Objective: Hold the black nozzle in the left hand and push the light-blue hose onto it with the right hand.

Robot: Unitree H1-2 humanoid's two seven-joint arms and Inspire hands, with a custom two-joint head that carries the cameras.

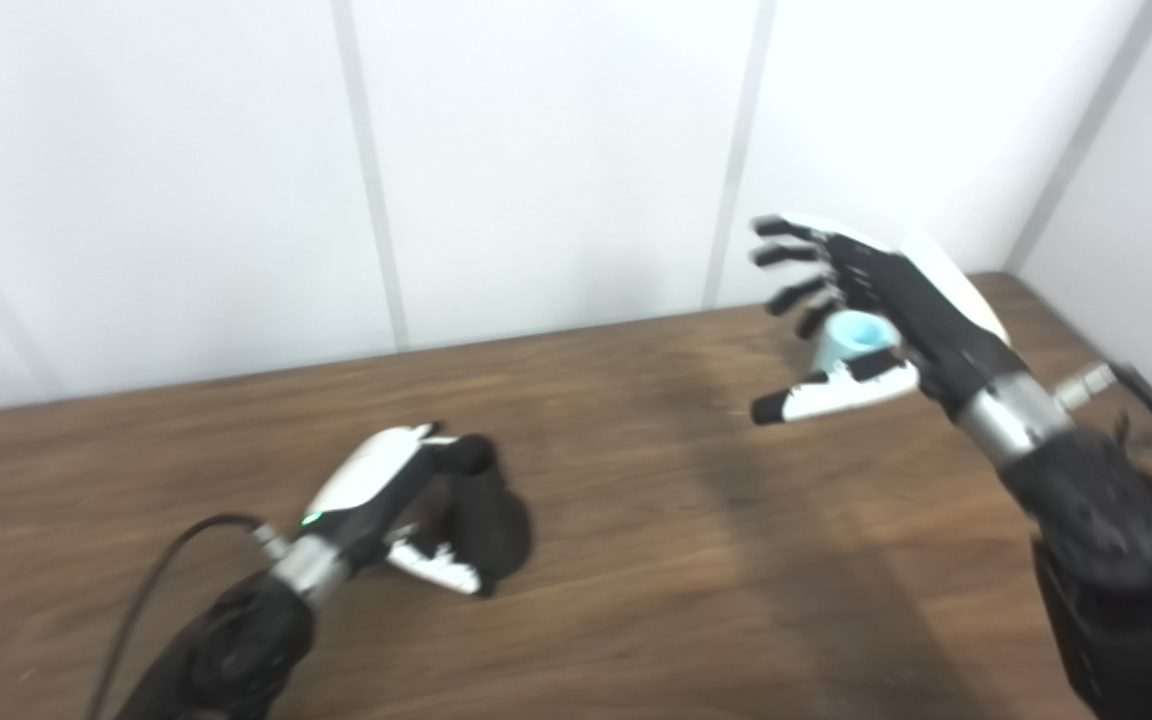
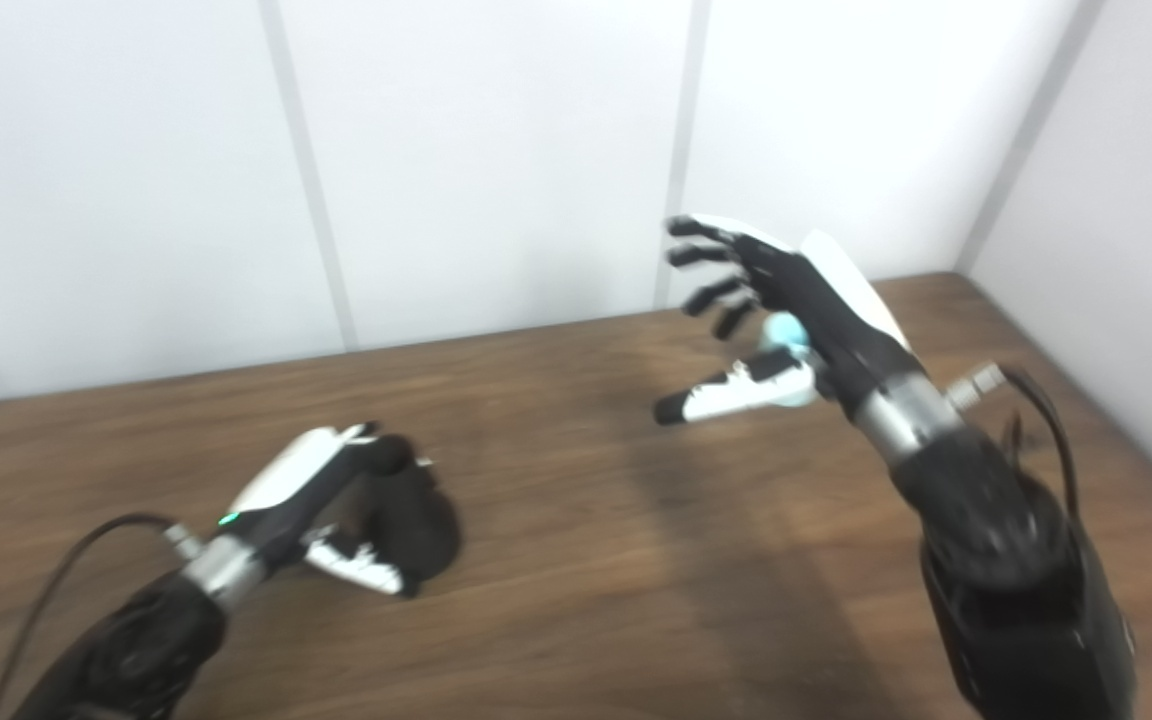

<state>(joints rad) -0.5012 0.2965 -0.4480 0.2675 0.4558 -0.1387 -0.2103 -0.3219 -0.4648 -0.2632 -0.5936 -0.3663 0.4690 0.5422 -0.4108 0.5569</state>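
Wrapping our left hand around the nozzle is pretty much where we're at: fingers are curled around the black piece, thumb tucked in low at the front, and the nozzle stands upright on the table, so it's gripped but not lifted as far as we can tell.

Our right hand is up in the air on the far right side, fingers spread wide apart and thumb sticking out underneath. The hose shows as a short light-blue tube end right at the palm, between fingers and thumb. Honestly we can't tell if it's resting in the palm or standing on the table behind the hand, but nothing is clamped on it.

So we'd say: the nozzle hold is done or nearly so, hose grab not done, push-on not started. The two parts are well apart.

Room-wise it's easy. The wood between the hands is bare, so bringing them together looks unobstructed. Only tight spot is the right side, where the hand sits near the back wall and the corner, with the table's right edge close to that arm.
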